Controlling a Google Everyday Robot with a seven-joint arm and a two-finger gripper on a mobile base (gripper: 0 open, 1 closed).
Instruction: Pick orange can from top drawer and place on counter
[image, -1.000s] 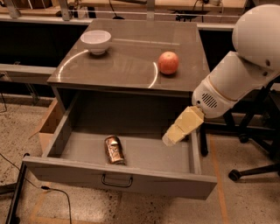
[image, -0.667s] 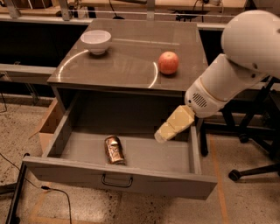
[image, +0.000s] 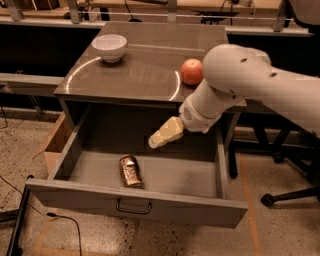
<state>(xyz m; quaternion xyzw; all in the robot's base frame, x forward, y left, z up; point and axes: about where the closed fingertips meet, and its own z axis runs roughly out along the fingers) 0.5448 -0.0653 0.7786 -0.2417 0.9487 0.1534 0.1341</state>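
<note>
The orange can (image: 131, 171) lies on its side on the floor of the open top drawer (image: 200, 179), left of centre and near the front. My gripper (image: 156, 141) hangs over the middle of the drawer, above and to the right of the can, apart from it; its cream fingers (image: 167, 132) point down-left. The white arm reaches in from the right. The counter (image: 140, 70) is the glossy grey-brown cabinet top behind the drawer.
A white bowl (image: 109, 46) stands at the counter's back left. A round orange-red apple (image: 191, 71) sits at its right edge, next to my arm. A cardboard box (image: 52, 144) stands left of the cabinet. A chair base (image: 290, 192) is at the right.
My arm has swung left and the gripper has moved left over the drawer, closer to the can. The can has not moved.
</note>
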